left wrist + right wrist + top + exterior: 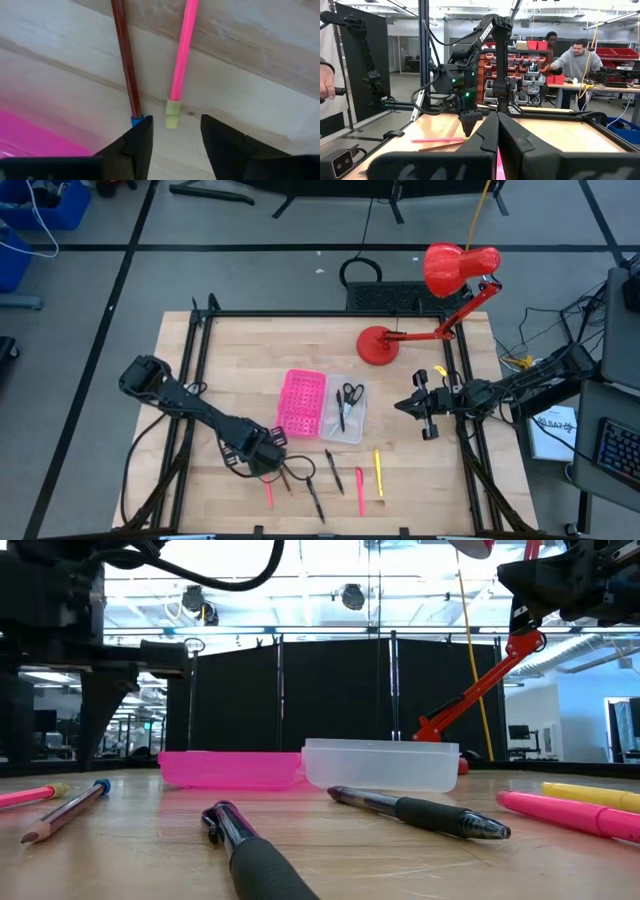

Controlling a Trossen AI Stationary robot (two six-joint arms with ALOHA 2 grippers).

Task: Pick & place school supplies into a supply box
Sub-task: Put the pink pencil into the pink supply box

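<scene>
The supply box lies open mid-table, its pink half beside its clear half, which holds the black-handled scissors and a dark pen. My left gripper is low near the table's near edge and open. In the left wrist view its fingers stand on either side of the pale eraser end of a pink pencil that lies flat. A brown pencil with a blue end lies beside one finger. My right gripper hovers shut to the right of the box.
More pens lie on the near part of the table: two black, one pink, one yellow. A red desk lamp stands at the far right. People are in the room beyond the table.
</scene>
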